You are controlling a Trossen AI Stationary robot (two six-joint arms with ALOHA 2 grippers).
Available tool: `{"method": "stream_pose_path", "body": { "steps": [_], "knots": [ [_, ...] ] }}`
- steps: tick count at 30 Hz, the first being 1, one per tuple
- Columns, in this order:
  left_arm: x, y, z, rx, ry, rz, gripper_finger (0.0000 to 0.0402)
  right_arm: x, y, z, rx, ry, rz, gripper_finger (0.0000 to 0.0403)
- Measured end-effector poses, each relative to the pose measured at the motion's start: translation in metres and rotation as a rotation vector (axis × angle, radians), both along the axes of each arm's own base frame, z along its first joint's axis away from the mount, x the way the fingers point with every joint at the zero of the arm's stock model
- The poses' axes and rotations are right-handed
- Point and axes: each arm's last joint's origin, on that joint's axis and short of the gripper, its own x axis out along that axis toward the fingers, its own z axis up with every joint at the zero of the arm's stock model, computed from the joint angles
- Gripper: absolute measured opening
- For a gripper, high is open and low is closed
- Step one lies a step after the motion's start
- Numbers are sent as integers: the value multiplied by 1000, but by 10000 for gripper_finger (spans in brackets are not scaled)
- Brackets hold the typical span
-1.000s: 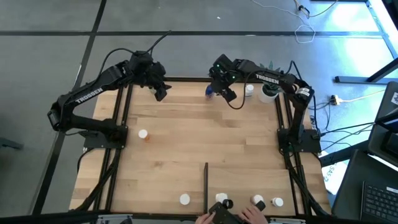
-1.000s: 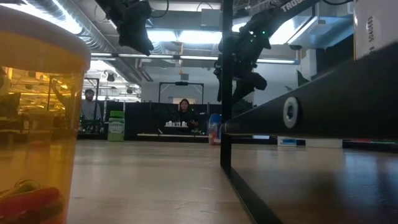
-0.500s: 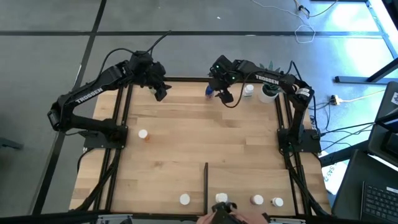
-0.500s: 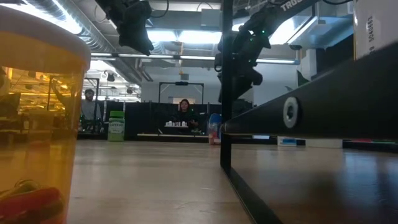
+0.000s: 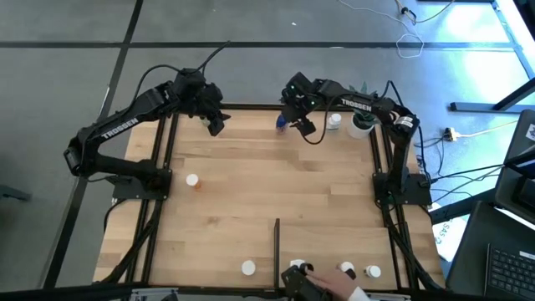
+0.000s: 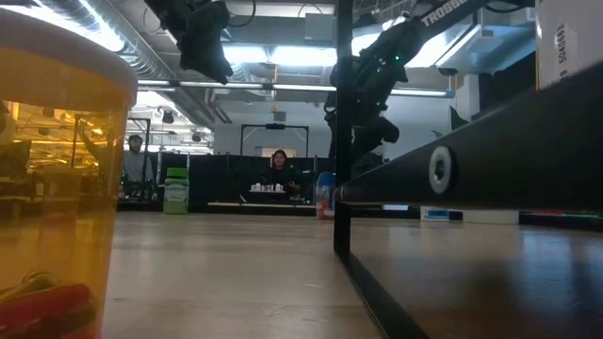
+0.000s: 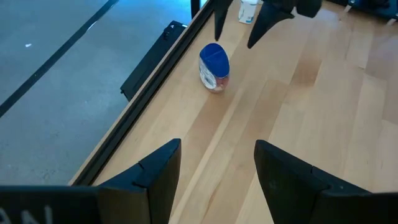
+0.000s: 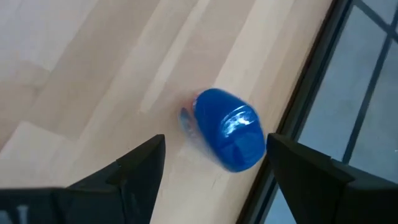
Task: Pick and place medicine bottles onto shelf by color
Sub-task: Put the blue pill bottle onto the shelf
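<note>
Upright, squat blue-capped bottle (image 7: 214, 67), pale body, wood table (image 5: 267, 192)

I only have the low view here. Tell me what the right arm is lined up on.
Observer: The right gripper hangs over the blue-capped bottle, jaws open either side of it, not touching.
Operator: Give me the bottle's spot on the table.
Observer: It stands at the far edge, beside the black frame rail.
Operator: Report the left arm.
Observer: The left gripper waits near the far-left corner, jaws open, empty.
Operator: Anything at the near edge?
Observer: A person's hand reaches among the white-capped bottles right of the divider bar.
</note>
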Motion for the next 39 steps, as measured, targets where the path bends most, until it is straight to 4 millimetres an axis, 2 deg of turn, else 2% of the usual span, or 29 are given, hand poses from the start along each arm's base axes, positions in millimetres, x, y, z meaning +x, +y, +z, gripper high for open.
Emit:
{"method": "stream_pose_path", "body": {
  "steps": [8,24,29,39],
  "knots": [
    [0,0,0,0,0,0,198,3,-7,-4,-50,-19,32,282],
    [0,0,0,0,0,0,198,3,-8,-4,-77,-25,62,282],
    [0,0,0,0,0,0,198,1,-7,-12,-58,-9,62,282],
    [0,0,0,0,0,0,198,5,-10,-11,-110,-66,80,282]
  ]
}}
